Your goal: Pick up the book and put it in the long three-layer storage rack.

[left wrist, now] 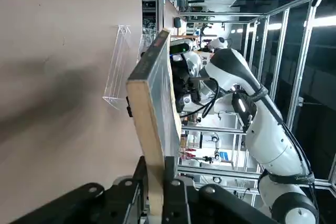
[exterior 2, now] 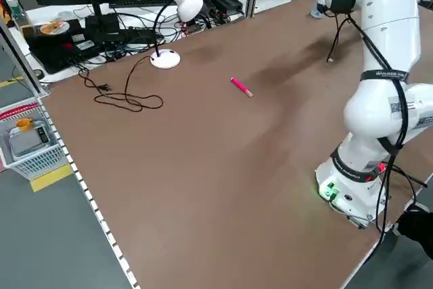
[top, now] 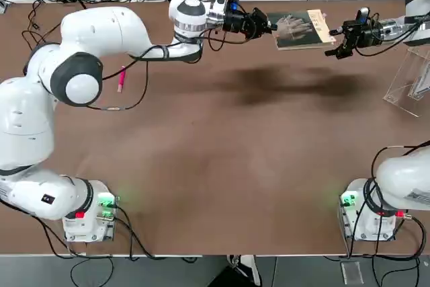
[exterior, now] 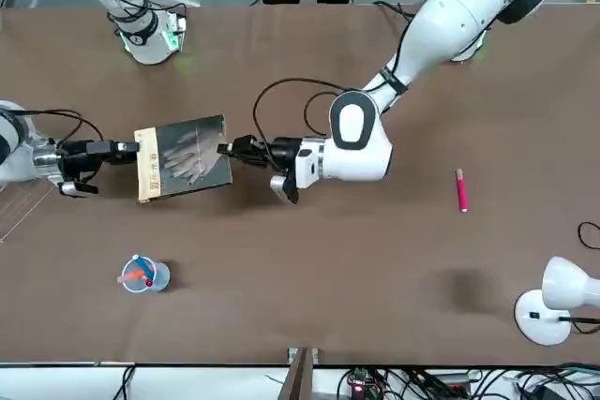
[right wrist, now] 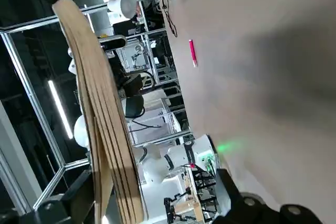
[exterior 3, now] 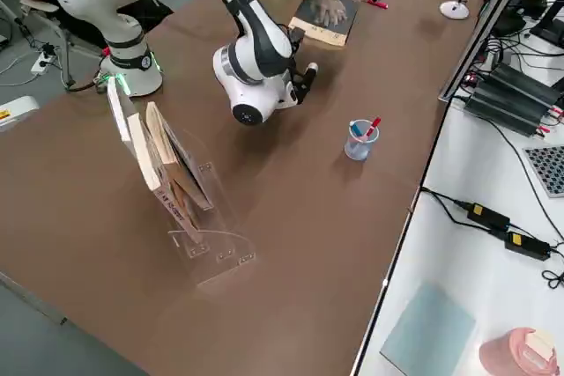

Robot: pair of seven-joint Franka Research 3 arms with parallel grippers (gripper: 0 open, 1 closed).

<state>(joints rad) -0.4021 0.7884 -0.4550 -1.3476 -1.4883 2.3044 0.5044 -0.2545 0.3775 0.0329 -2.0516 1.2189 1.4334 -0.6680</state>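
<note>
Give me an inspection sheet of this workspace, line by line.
Surface: brown table, a dark shadow under the book.
Job's things: book held off the table between both arms; clear rack at the robot's right, already holding books.
Clutter: pink pen, pen cup, white desk lamp.
Grippers: left gripper shut on the book's edge; right gripper open around the opposite edge.
Cables: black cord from the lamp, looped on the table.
Surroundings: electronics and cables on benches.
</note>
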